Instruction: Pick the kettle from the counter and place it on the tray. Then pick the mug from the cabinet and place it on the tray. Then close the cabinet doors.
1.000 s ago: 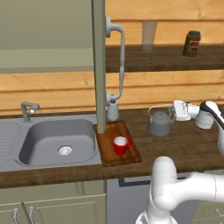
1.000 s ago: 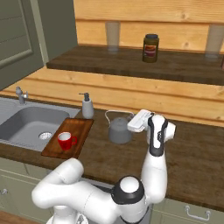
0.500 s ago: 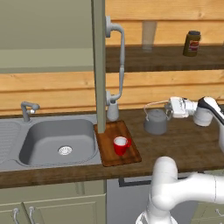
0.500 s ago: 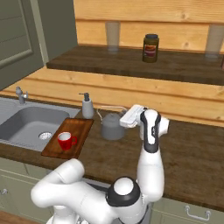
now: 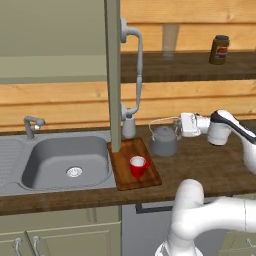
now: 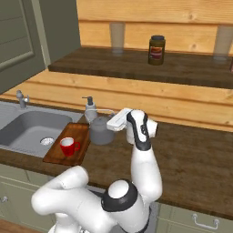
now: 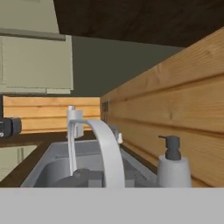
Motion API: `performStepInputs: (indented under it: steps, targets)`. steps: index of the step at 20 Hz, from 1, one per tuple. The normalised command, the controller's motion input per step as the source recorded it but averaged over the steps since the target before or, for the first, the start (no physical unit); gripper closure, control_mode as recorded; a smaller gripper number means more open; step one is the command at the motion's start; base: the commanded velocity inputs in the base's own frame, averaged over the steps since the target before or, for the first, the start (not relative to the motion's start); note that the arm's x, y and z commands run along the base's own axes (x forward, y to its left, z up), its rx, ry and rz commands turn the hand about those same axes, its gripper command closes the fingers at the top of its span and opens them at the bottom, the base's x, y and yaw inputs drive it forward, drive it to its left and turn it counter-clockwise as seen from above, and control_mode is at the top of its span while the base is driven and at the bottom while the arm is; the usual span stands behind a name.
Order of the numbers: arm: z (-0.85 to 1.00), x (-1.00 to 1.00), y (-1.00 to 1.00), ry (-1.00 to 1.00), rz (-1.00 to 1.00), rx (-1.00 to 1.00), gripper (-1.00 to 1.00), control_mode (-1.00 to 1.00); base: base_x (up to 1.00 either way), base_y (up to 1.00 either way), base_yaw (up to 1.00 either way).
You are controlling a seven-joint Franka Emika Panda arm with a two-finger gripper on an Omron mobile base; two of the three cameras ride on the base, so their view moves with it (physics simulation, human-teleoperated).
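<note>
The pincer [image 5: 179, 125] is reaching sideways at the arched wire handle of the kettle [image 5: 163, 141], level with the top of that handle. In the right base view the pincer [image 6: 112, 123] is sitting at the upper right side of the kettle [image 6: 101, 131]. The pincer is gripping the handle.

The kettle is sitting by the right edge of the tray [image 5: 131, 177], on or just above the dark wooden surface [image 5: 210, 162]; which cannot be told. The red mug [image 5: 138, 166] is standing upright on the tray, with its handle pointing right in the left base view. In the right base view the mug [image 6: 68, 146] is resting on the tray [image 6: 79, 132] to the left of the kettle.

A pump soap bottle [image 6: 90, 110] is standing just behind the kettle against the wooden wall, and is showing in the hand view as well [image 7: 173, 168]. The steel sink [image 5: 60, 160] is lying left of the tray. An olive-green cabinet door [image 5: 113, 75] is hanging open, edge-on, above the tray, its curved grey handle [image 5: 136, 70] facing right. A dark jar [image 6: 156, 50] is standing on the upper shelf [image 6: 182, 68].
</note>
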Motion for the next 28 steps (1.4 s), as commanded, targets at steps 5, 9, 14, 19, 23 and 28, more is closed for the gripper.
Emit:
performStepInputs:
  steps: [5,9,14,19,23,28]
  targets:
    - [0.00,0.00,0.75,0.02,-0.01,0.03,1.00,-1.00,0.00,0.00,0.00]
    - [0.00,0.07,0.61,0.05,0.00,0.03,1.00,-1.00,0.00,0.00,0.00]
    - [0.00,0.13,0.52,0.06,0.00,0.02,1.00,-1.00,0.00,0.00,0.00]
    - [-0.01,0.19,0.39,0.05,0.00,0.03,1.00,-1.00,0.00,0.00,0.00]
    - [-0.01,0.20,0.18,0.02,0.00,0.04,1.00,-1.00,0.00,0.00,0.00]
    - [-0.05,0.08,0.00,0.00,0.00,0.01,1.00,-1.00,0.00,0.00,0.00]
